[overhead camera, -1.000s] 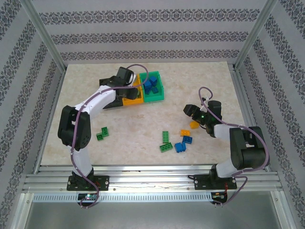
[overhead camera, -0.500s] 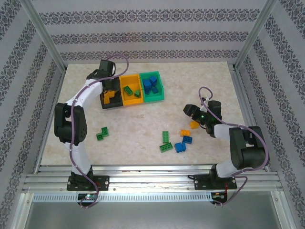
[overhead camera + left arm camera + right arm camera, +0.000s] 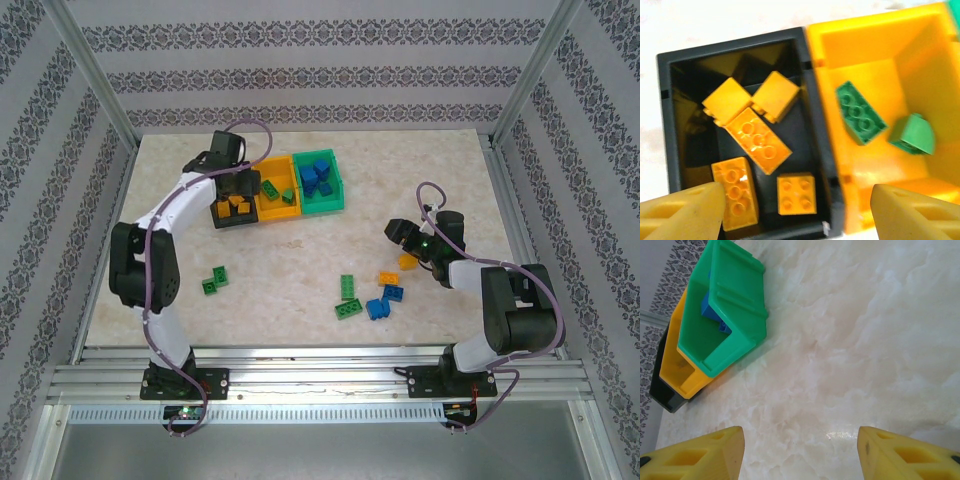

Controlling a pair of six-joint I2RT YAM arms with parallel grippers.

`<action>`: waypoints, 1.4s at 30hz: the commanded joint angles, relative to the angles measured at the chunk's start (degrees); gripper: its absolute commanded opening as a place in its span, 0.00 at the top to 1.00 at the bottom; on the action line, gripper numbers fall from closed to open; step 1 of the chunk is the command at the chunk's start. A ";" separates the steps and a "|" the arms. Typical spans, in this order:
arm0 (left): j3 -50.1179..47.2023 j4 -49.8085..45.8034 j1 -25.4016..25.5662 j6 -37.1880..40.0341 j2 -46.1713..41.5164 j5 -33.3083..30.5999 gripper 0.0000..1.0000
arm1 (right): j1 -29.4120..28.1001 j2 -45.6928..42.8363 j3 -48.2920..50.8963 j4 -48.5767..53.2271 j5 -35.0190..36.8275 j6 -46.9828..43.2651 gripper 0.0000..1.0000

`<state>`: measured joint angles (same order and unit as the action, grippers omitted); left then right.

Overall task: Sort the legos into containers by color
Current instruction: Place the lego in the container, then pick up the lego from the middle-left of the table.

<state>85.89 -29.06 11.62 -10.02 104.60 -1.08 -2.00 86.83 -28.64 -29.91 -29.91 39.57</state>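
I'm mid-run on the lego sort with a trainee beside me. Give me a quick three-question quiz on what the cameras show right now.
1. True or false: the yellow-orange bin holds two green bricks.
2. Multiple choice: the bricks inside the green bin are A) blue, B) green, C) yellow-orange.
3. Fill in: the left gripper hangs open over the ___ bin.

Key
1. True.
2. A.
3. Black: the black bin, with five yellow-orange bricks in it.
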 commanded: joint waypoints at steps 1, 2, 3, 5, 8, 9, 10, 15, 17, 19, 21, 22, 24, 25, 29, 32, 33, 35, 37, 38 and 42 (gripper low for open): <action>-3.03 0.67 5.59 3.28 -4.45 3.29 0.25 | 0.10 0.73 0.17 -1.97 -1.10 0.59 0.38; -4.03 0.47 7.52 4.03 -4.97 3.42 0.25 | 0.07 0.69 0.17 -1.99 -1.03 0.59 0.38; -4.96 0.34 9.31 4.51 -5.46 3.35 0.25 | 0.06 0.64 0.11 -1.78 -0.94 0.46 0.38; -7.55 0.50 13.33 5.70 -6.44 4.74 0.26 | 0.04 0.71 -0.09 -1.38 -0.73 0.08 0.38; -12.14 3.45 18.96 6.60 -7.53 9.13 0.26 | 0.07 0.39 0.06 -1.37 -0.63 -0.03 0.38; -13.35 4.22 20.70 6.59 -7.72 10.45 0.26 | 0.04 0.17 0.08 -1.25 -0.40 -0.17 0.38; -14.53 5.09 22.92 6.44 -7.65 11.95 0.27 | 0.06 0.02 0.00 -0.64 -0.08 -0.51 0.38; -17.51 6.90 29.89 6.04 -5.33 15.18 0.27 | 0.24 -0.72 0.17 -0.22 0.60 -1.08 0.38; -18.21 7.67 31.57 4.46 -4.06 16.36 0.27 | 0.24 -0.27 -0.01 -0.23 0.73 -1.08 0.38; -18.88 9.23 32.68 2.52 -3.17 17.23 0.27 | 0.24 0.10 -0.27 -0.09 0.27 -1.11 0.38; -18.42 10.38 33.42 0.57 -2.12 16.89 0.27 | 0.17 -0.07 -0.06 -0.40 0.25 -0.99 0.38; -17.89 10.76 33.68 -0.91 -1.57 16.45 0.27 | 0.09 -0.33 0.08 -0.36 0.42 -1.05 0.38; -15.84 10.00 34.29 -4.70 0.02 14.99 0.26 | 0.02 -0.50 0.07 0.06 0.81 -1.40 0.38; -14.63 9.03 34.64 -6.70 0.87 14.04 0.26 | 0.15 -0.57 -0.01 0.31 0.82 -1.49 0.38; -6.69 0.33 36.69 -13.30 6.38 11.70 0.26 | 0.06 -1.51 0.34 0.38 1.03 -1.69 0.38; -0.89 -7.72 38.05 -15.69 10.06 9.11 0.25 | 0.15 -1.33 0.17 0.69 1.03 -1.69 0.38; 0.86 -10.52 38.36 -16.50 11.40 8.00 0.25 | 0.07 -1.40 0.21 0.54 0.67 -1.61 0.38; 3.39 -15.07 38.82 -17.44 13.33 6.56 0.25 | 0.07 -1.59 0.42 0.12 0.34 -1.25 0.38; 4.57 -18.05 39.34 -17.98 14.75 5.04 0.25 | 0.06 -1.70 0.39 0.37 0.73 -1.47 0.38; 4.54 -18.73 39.51 -18.34 15.30 4.97 0.25 | 0.12 -1.62 0.32 0.61 0.82 -1.51 0.38; 3.83 -16.84 40.64 -18.94 16.09 6.20 0.29 | 0.03 -1.99 0.43 0.25 0.38 -1.19 0.38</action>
<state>89.45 -41.32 50.89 -26.72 119.66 6.59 -2.00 86.13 -28.64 -28.97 -29.43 39.07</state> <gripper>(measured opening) 0.721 0.619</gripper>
